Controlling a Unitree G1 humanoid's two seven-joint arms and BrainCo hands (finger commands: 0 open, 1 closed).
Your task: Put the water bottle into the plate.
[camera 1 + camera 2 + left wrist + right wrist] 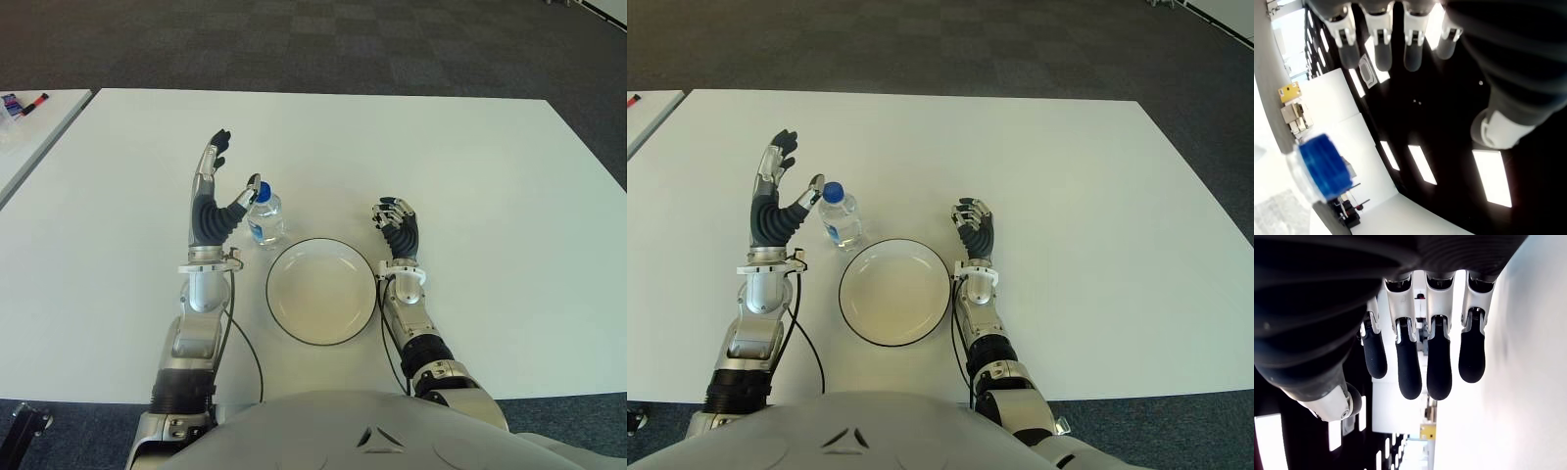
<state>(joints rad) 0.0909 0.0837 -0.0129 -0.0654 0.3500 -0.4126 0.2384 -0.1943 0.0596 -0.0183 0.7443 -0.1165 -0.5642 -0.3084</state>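
On the surface (470, 176), the plate (321, 291) lies nearest the robot, between the two arms. The water bottle (265, 216) stands upright just behind the plate's left rim. The left robot hand (220, 191) is immediately left of the bottle; the right robot hand (397, 225) shows beside the plate's right edge.

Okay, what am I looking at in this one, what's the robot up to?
The robot's left hand is raised beside the water bottle, fingers spread and thumb near the blue cap, with nothing grasped. The bottle stands upright on the white table, just beyond the left rim of the empty plate, so it is not yet in the plate. The right hand shows to the right of the plate, fingers relaxed and holding nothing.
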